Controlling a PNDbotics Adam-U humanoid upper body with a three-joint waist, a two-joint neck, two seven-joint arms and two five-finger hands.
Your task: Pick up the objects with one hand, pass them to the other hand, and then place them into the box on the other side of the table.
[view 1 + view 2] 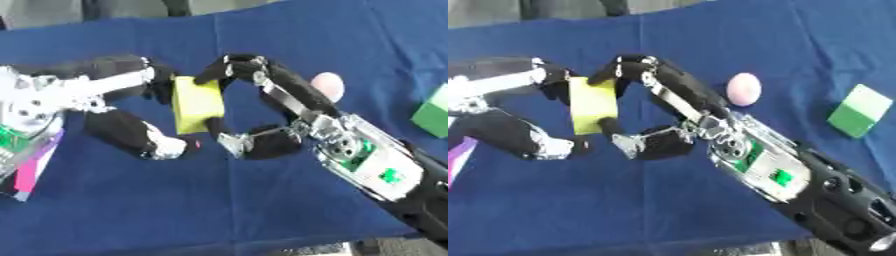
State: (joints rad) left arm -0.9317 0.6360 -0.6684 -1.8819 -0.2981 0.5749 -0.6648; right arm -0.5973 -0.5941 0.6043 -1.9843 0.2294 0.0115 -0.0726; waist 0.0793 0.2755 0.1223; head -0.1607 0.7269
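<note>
Between both robot hands [262, 100], yellow block [197, 104]

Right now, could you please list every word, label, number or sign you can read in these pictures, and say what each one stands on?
None: no readable text shows in either view.
The yellow block, held between the left hand and the right hand, has plain faces.
The green block and the pink ball carry no marks.
The green parts on the right wrist are too blurred to tell whether they carry any marks.

Left robot hand [131, 107] and right robot hand [262, 107] meet, fingers curled.
</note>
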